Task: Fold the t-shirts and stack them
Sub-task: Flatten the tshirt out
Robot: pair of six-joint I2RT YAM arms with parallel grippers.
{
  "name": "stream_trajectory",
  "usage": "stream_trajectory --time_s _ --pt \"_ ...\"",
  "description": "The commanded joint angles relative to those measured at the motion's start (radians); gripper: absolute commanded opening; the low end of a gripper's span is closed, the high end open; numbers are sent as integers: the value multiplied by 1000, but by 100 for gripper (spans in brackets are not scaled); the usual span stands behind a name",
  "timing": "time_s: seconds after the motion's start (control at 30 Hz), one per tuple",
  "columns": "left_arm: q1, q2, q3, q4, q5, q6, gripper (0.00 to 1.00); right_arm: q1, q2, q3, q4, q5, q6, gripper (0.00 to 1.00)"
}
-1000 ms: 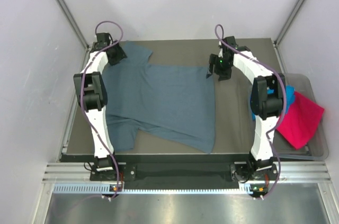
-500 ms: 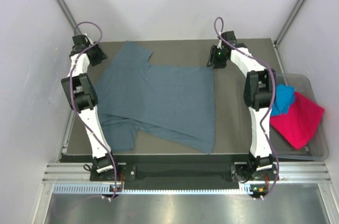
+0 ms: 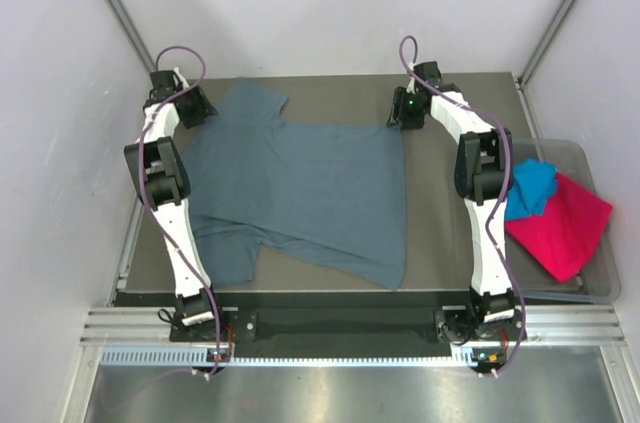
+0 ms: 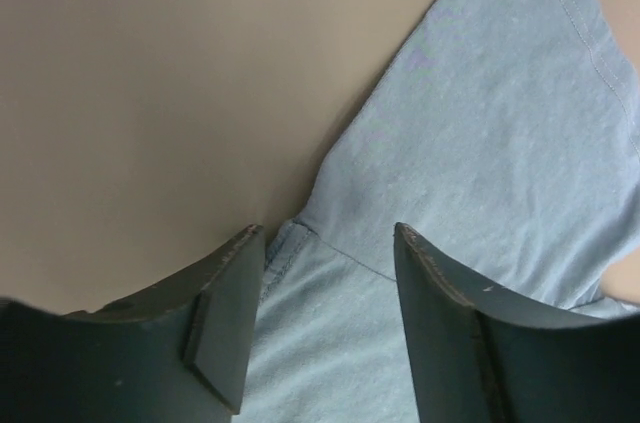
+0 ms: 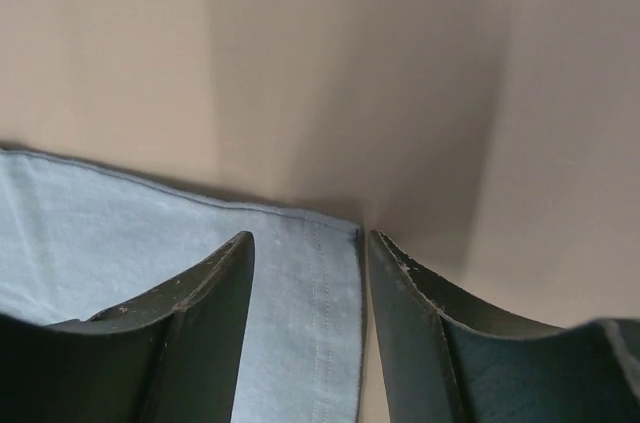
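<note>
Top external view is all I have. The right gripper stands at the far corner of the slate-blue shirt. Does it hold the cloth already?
Observer: No. The right wrist view shows the right gripper with its jaws apart, and the hem corner of the slate-blue shirt lies flat between them.
Operator: And the left one?
Observer: The left gripper is open too. A stitched edge of the shirt lies between its fingers, with bare table on one side.

The slate tee point(image 3: 300, 193), pink tee point(image 3: 565, 228) and turquoise tee point(image 3: 530, 186) are soft matt cloth. The table point(image 3: 440, 203) is smooth and matt. The tub point(image 3: 603, 278) is clear glossy plastic. The left tool point(image 4: 328, 235) and right tool point(image 5: 310, 238) look like dark, matt, scuffed plastic.
</note>
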Motion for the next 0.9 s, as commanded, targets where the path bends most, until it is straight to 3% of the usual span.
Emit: stream_trajectory --time_s 0.0,0.27,0.47,0.53,0.6,0.67,0.87 --pt "7 21 -3 27 29 28 58 -2 16 51 27 -1 -23 50" --pt "10 33 -13 47 41 4 38 7 36 53 24 -1 -20 45" --pt "17 44 -21 94 79 -64 27 7 31 31 7 26 -32 39" --pt "23 51 -29 120 96 -105 17 5 36 30 2 39 -31 33" --pt "30 65 -27 140 112 -136 3 5 39 30 2 69 -22 20" --pt "36 70 -41 184 119 -182 0 2 42 23 8 107 4 3" --pt "35 119 -55 414 168 -360 0 -25 21 -6 99 206 78 0"
